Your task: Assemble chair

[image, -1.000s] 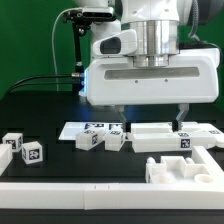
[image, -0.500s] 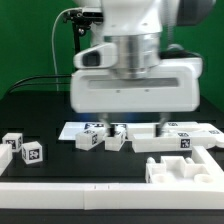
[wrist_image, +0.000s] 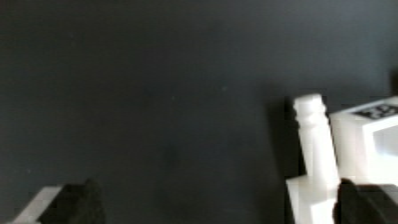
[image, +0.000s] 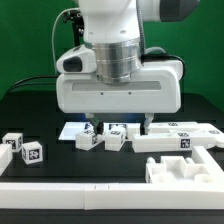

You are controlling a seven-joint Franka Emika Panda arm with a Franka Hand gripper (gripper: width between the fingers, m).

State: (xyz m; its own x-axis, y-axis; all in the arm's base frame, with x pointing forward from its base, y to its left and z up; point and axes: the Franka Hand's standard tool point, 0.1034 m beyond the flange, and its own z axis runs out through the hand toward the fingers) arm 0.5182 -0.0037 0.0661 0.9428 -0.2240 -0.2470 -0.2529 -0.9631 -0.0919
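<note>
Black desk (image: 40, 108) in front of a green backdrop (image: 18, 40); a white border rail (image: 50, 190) is laid along the near edge.

Arm (image: 112, 28): white, carrying a wide white housing (image: 120, 92) that is held over the middle of the desk.

Fingers (image: 148, 121): seen below the housing, set well apart, with nothing gripped between them. In the wrist view the fingers (wrist_image: 71, 205) are seen as two dark tips with bare desk between them.

Chair, unassembled, all pieces lying loose on the desk:
- two small tagged cubes (image: 33, 153), just beside each other, at the exterior view's left;
- two tagged blocks (image: 88, 139), side by side near the middle, below the housing;
- a long flat panel (image: 160, 143) with tags, at the exterior view's right;
- a tagged rear piece (image: 197, 128) behind that panel;
- a large recessed piece (image: 185, 170) at the near right, by the rail.

A white piece edge (wrist_image: 313, 150) is shown in the wrist view near one tip.

Marker board (image: 68, 128): partly hidden behind the two tagged blocks.
</note>
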